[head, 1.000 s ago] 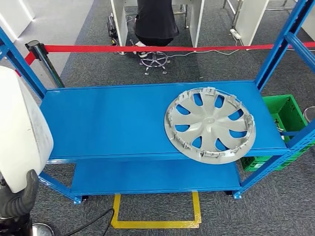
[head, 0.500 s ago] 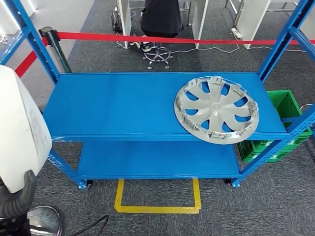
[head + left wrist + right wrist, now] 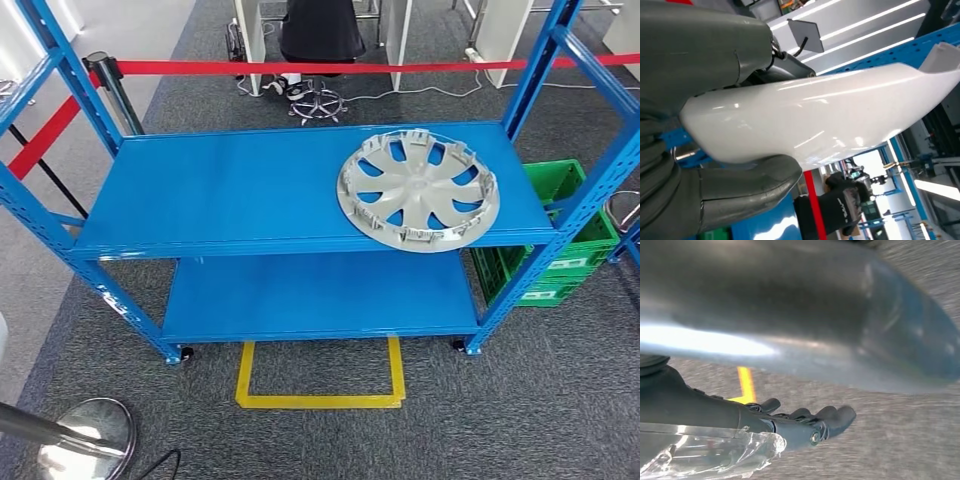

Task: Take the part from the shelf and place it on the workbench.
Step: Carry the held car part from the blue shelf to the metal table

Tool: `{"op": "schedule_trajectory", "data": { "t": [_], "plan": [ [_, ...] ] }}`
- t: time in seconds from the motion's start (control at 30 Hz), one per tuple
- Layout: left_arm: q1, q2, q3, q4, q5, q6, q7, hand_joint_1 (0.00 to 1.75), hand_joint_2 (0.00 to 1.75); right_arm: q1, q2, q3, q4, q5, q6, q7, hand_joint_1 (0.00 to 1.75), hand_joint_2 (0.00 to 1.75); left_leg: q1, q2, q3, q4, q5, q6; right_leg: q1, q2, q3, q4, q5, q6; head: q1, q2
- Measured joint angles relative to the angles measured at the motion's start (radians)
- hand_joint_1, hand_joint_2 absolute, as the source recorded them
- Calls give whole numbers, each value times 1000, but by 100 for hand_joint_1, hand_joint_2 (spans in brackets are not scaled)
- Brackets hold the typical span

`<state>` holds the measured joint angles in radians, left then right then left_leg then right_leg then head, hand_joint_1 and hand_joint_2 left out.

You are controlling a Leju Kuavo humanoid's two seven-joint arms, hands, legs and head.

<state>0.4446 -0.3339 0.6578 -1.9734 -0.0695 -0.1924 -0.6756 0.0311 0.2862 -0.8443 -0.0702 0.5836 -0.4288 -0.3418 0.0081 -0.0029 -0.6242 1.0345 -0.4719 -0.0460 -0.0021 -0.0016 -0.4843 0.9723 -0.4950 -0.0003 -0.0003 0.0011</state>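
A glossy white curved part (image 3: 821, 115) lies in my left hand (image 3: 715, 165), gripped between the thick grey thumb and the ribbed grey fingers (image 3: 696, 55). In the right wrist view my right hand (image 3: 806, 422) hangs over grey carpet with its dark fingers stretched out and nothing in them. A silver wheel cover (image 3: 417, 188) lies flat on the right part of the blue shelf's (image 3: 226, 190) upper board, its edge slightly over the front lip.
The shelf's lower board is bare. A green crate (image 3: 573, 250) stands right of the rack. Red barrier tape (image 3: 302, 68) runs behind it from a post (image 3: 113, 85). A chrome stanchion base (image 3: 87, 440) and yellow floor marking (image 3: 321, 400) lie in front. A person (image 3: 317, 30) sits beyond.
The camera has shifted, so the whole rack sits differently in the picture. The white part and my left hand have left the head view's left edge; a chrome stanchion base has come in.
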Motion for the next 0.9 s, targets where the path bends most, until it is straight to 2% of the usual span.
{"op": "schedule_trajectory", "data": {
  "t": [0.03,0.07,0.1,0.13,0.17,0.2,0.23,0.27,0.3,0.33,0.37,0.4,0.43,0.47,0.5,0.57,0.6,0.63,0.67,0.7,0.73,0.77,0.8,0.83,0.87,0.9],
  "plan": [
    [-2,-1,1,-7,-15,-23,0,175,175,4,-12,14,4,5,7,49,0,0,0,0,-13,57,-58,-3,1,-3,-13,0,12,-3,-2,0],
    [-11,-1,3,-10,-33,-56,0,175,175,4,-28,34,6,12,20,120,0,0,0,0,-25,120,-103,-6,2,-6,-27,1,25,-4,-2,0],
    [-23,-1,5,-11,-50,-88,0,175,175,1,-46,57,4,19,35,192,0,0,0,0,-31,174,-122,-7,2,-8,-43,3,38,-3,-2,0],
    [-35,-2,7,-11,-64,-110,0,175,175,-3,-65,81,-2,23,47,253,0,0,0,0,-27,206,-114,-7,3,-9,-61,6,51,-3,-2,0],
    [-44,-2,8,-10,-76,-120,0,175,175,-8,-82,103,-15,25,55,302,0,0,1,0,-10,209,-86,-6,3,-9,-80,9,64,-1,-2,0],
    [-50,-2,7,-10,-84,-120,0,175,175,-11,-96,118,-31,26,61,335,0,0,1,0,25,180,-52,-5,3,-7,-98,12,76,2,-2,0],
    [-54,-2,4,-9,-86,-117,0,175,175,-15,-110,127,-48,25,67,365,0,0,1,0,74,123,-29,-3,3,-4,-112,16,86,5,-3,0],
    [-58,-1,-2,-8,-87,-114,0,175,175,-18,-122,132,-63,20,74,394,0,0,1,0,131,47,-23,1,4,-2,-122,19,95,10,-3,0],
    [-63,0,-10,-7,-86,-109,0,175,175,-22,-134,132,-75,6,78,430,0,0,-1,0,180,-26,-32,7,6,0,-131,22,106,15,-2,0],
    [-69,1,-21,-4,-85,-102,0,175,175,-27,-146,129,-83,-12,77,465,0,0,-4,0,208,-78,-44,13,7,0,-139,22,118,20,-1,0],
    [-75,7,-36,-2,-84,-89,0,175,175,-32,-156,123,-89,-34,68,502,0,0,-8,-1,217,-108,-49,21,6,0,-147,21,131,26,0,0],
    [-79,14,-54,2,-78,-74,0,175,175,-37,-169,110,-94,-62,51,537,0,0,-9,0,208,-115,-46,29,3,-1,-155,19,143,32,0,0],
    [-82,22,-72,9,-68,-64,0,175,175,-41,-180,93,-98,-82,35,558,0,0,-11,1,195,-113,-36,38,0,-1,-164,21,141,38,0,0],
    [-86,29,-91,19,-52,-61,0,175,175,-43,-191,73,-101,-98,22,573,0,0,-11,2,184,-113,-25,47,-2,0,-173,37,117,44,1,0],
    [-93,32,-101,33,-35,-68,0,175,175,-44,-201,56,-103,-105,16,578,0,0,-9,3,174,-113,-14,53,-4,0,-185,73,75,49,2,0],
    [-116,33,-102,76,-17,-97,0,175,175,-49,-212,40,-105,-84,23,576,0,0,-10,4,150,-112,9,61,-4,0,-214,199,-26,56,5,0],
    [-131,30,-93,106,-13,-112,0,175,175,-54,-217,39,-106,-65,28,580,0,0,-11,4,135,-111,21,61,-4,0,-223,262,-54,58,5,0],
    [-147,27,-81,138,-7,-129,0,175,175,-60,-221,40,-106,-42,32,590,0,0,-12,4,119,-110,34,61,-4,0,-222,304,-59,58,5,0],
    [-163,24,-67,169,4,-147,0,175,175,-65,-223,42,-106,-21,33,605,0,0,-12,4,100,-107,46,60,-3,0,-204,313,-40,57,5,0],
    [-177,21,-53,195,19,-167,0,175,175,-71,-225,44,-106,-3,32,626,0,0,-12,4,82,-103,57,59,-3,0,-169,286,-9,55,5,0],
    [-189,19,-40,214,32,-186,0,175,175,-76,-225,46,-106,9,30,648,0,0,-12,4,66,-98,67,56,-3,1,-118,227,14,52,5,0],
    [-199,17,-29,228,40,-201,0,175,175,-82,-225,48,-106,12,30,669,0,0,-13,3,52,-93,76,51,-2,1,-58,147,19,50,5,0],
    [-207,15,-20,237,40,-211,0,175,175,-87,-225,48,-106,5,33,688,0,0,-14,3,42,-89,85,47,-1,1,-7,71,8,48,4,0],
    [-213,13,-15,241,33,-216,0,175,175,-92,-224,46,-106,-5,38,704,0,0,-15,3,35,-86,95,42,0,2,25,17,-6,46,4,0],
    [-218,10,-15,242,23,-216,0,175,175,-96,-222,45,-106,-11,44,723,0,0,-15,4,29,-85,104,37,3,2,38,-11,-16,44,4,0],
    [-222,6,-16,242,14,-213,0,175,175,-99,-220,44,-106,-9,50,746,0,0,-14,4,25,-84,112,32,3,2,31,-16,-15,39,3,0]
  ]
}}
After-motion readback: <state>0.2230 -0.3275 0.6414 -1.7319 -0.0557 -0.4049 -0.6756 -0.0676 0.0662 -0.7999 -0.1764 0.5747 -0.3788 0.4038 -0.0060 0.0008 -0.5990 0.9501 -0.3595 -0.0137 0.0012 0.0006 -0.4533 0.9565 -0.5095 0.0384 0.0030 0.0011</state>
